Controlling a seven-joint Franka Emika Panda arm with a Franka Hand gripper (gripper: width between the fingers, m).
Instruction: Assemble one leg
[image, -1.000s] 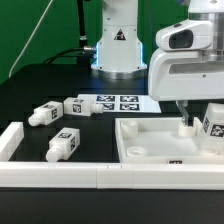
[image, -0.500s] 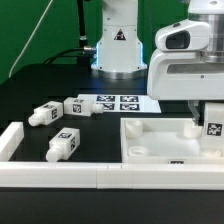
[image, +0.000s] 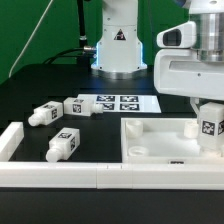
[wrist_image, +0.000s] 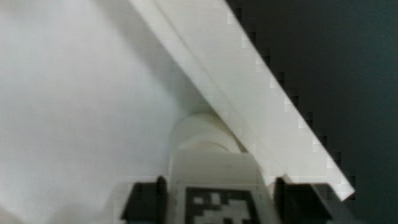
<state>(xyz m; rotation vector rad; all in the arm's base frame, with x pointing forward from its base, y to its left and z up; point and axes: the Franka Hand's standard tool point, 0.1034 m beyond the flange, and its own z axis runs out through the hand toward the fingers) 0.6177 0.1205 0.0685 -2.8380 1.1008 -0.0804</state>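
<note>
White plastic leg (image: 211, 130) is clamped in my gripper (image: 208, 118), tag face out toward the exterior camera. Wrist view agrees: the leg body sits between my two dark fingers (wrist_image: 148, 197), jaws closed against its sides. I'm holding it over the front corner of the tray piece (image: 150, 150) on the exterior view's right. Its lower end is down by the tray floor, just beside the rim; can't tell if it's touching.

Handling call: small hard moulded post, looks light and stiff, shouldn't deform under squeeze. Smooth plastic plus tag stickers is probably slippery, so it could twist in the pads if I press or turn it against the tray. Best hold is across the flat tagged sides on the upper half, leaving the bottom end free for the mating point. That's roughly where I've got it.

Three spare legs (image: 64, 145) lie on the black table (image: 30, 95) toward the exterior view's left, near the marker board (image: 120, 102), well apart from the tray corner.
</note>
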